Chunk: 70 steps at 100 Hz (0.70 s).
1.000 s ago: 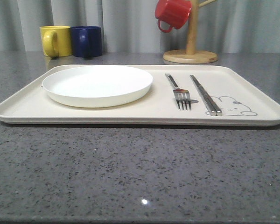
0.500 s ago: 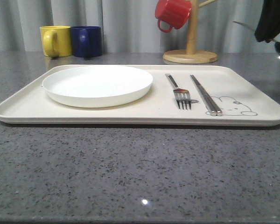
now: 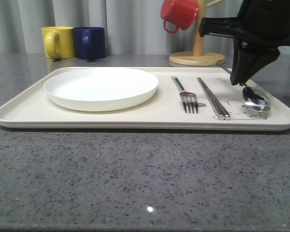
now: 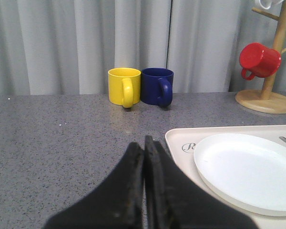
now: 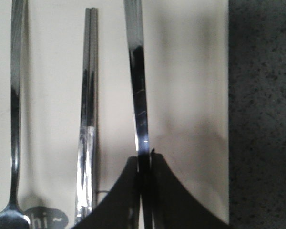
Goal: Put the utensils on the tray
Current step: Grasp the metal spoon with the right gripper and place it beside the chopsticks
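The cream tray point(image 3: 135, 116) holds a white plate point(image 3: 101, 88) on its left, with a fork point(image 3: 186, 96) and chopsticks point(image 3: 211, 97) to the right of it. My right gripper point(image 3: 239, 82) hangs over the tray's right end, shut on the handle of a shiny spoon point(image 3: 256, 99). The spoon's bowl is down at the tray surface by the rabbit drawing. From the right wrist, the spoon handle point(image 5: 137, 71) runs out of the shut gripper point(image 5: 144, 160), beside the chopsticks point(image 5: 88, 95) and fork point(image 5: 15, 95). My left gripper point(image 4: 144, 143) is shut and empty over the table, beside the tray's corner point(image 4: 178, 138).
A yellow mug point(image 3: 58, 42) and a blue mug point(image 3: 90, 42) stand behind the tray at the back left. A red mug point(image 3: 180, 13) hangs on a wooden mug stand point(image 3: 197, 58) at the back right. Grey table lies in front of the tray.
My right arm came in from the upper right with the spoon and lowered it onto the tray's right end. Plate, fork and chopsticks have not moved.
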### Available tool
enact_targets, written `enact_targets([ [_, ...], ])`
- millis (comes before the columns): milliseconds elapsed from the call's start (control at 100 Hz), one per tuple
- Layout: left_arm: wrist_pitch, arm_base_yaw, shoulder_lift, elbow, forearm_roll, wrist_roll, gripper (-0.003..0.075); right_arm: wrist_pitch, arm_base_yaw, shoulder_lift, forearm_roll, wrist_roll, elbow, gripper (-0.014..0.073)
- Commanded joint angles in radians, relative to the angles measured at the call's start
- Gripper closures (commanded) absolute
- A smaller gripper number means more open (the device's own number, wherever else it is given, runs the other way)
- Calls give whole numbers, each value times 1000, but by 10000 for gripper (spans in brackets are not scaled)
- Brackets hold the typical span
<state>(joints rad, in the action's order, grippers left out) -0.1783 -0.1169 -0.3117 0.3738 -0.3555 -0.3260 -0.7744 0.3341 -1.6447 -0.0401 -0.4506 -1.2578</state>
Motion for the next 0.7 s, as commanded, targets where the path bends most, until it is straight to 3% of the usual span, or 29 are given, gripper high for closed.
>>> enact_targets([
  [0, 85, 1, -6, 26, -5, 2, 738, 43, 1, 21, -17, -4, -31, 650],
  [160, 85, 1, -6, 26, -5, 2, 738, 37, 1, 7, -17, -5, -31, 628],
  [420, 85, 1, -6, 26, -5, 2, 738, 36, 1, 7, -17, -5, -31, 441],
  [690, 85, 1, -6, 26, -5, 2, 738, 35, 1, 21, -17, -5, -31, 330],
])
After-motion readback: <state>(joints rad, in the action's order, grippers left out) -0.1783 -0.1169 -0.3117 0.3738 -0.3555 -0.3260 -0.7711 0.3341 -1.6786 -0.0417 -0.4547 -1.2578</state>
